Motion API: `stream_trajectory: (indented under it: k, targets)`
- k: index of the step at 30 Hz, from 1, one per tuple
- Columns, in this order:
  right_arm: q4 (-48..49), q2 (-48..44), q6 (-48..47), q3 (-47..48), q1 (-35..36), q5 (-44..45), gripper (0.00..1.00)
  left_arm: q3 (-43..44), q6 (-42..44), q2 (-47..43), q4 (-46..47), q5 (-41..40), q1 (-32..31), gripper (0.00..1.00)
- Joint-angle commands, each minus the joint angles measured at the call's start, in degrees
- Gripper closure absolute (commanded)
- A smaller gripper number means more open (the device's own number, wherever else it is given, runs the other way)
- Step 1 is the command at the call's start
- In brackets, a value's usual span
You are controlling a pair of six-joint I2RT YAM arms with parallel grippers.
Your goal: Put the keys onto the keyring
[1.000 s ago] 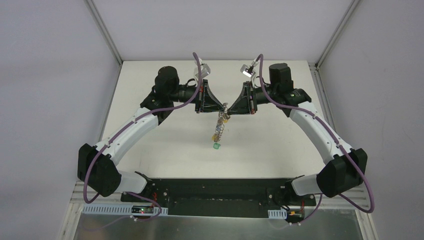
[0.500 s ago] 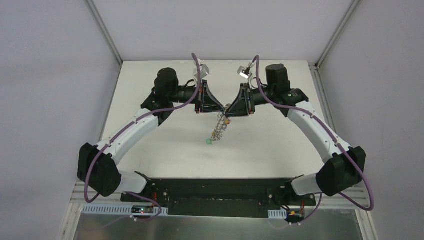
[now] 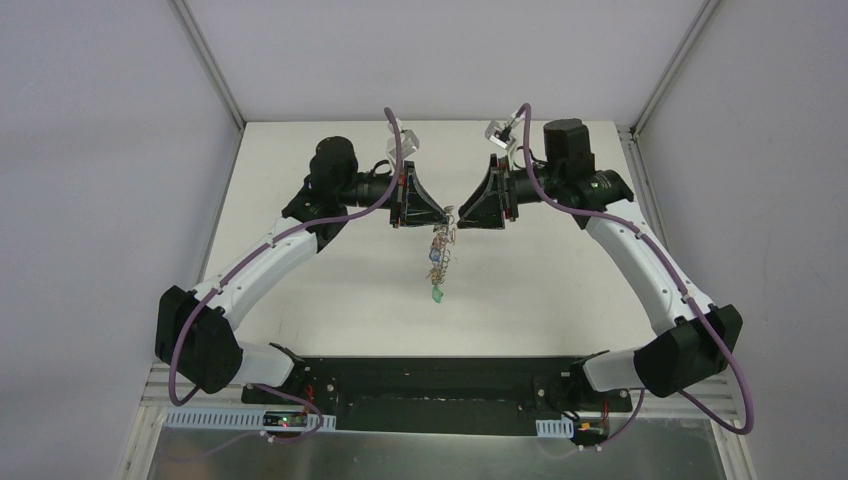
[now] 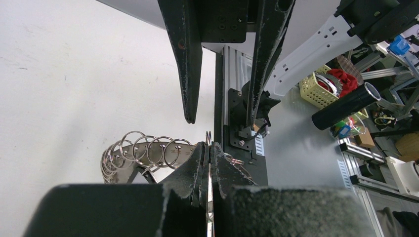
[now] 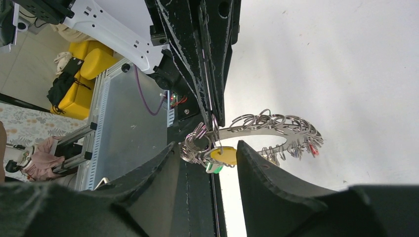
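Looking across the three views, we find the large flat grey metal keyring [image 5: 269, 131] held up by one edge between the two arms. It hangs down from there over the white table [image 3: 560, 280] and, as far as we can judge, clear of it. The left gripper [image 4: 208, 154] has its jaws pinched tight on the thin edge of the ring. We take this as the steadying hold: it keeps the ring raised and edge-on so that the fringe of small silver wire loops [image 4: 143, 150] falls free and can be reached. The right gripper [image 5: 205, 145] faces it from the other side with its jaws standing apart, one finger either side of the ring's held end, clamping nothing that we can see. We judge it is placed there to work on a key or loop while the other arm holds firm.

Counting, we have two grippers and one keyring. Of the tiny keys we can pick out three by colour: one yellow-headed key [image 5: 222, 155] just between the right fingers, one green-headed key [image 5: 214, 169] right beneath it, and one red-headed key [image 5: 314, 150] at the far end. The loops are too crowded for us to count.
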Motion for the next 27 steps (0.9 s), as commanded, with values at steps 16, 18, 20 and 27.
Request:
stream_trajectory:
  k: [16, 18, 20, 27]
  targets:
    - [2.55, -1.57, 1.96, 3.44, -1.57, -1.25, 0.51, -3.23, -12.74, -2.98, 17.44, -2.69, 0.25, 1.0]
    - [3.51, -1.46, 2.6, 2.82, -1.54, -1.2, 0.51, -3.41, -13.0, -2.94, 17.76, -2.78, 0.25, 1.0]
    - [4.57, -1.29, 3.53, 2.19, -1.55, -1.4, 0.53, -3.45, -13.32, -2.75, 17.96, -2.8, 0.25, 1.0]
    - [7.84, -0.9, 6.16, 0.28, -1.52, -3.25, 0.64, -3.58, -14.06, -2.35, 18.84, -3.63, 0.25, 1.0]
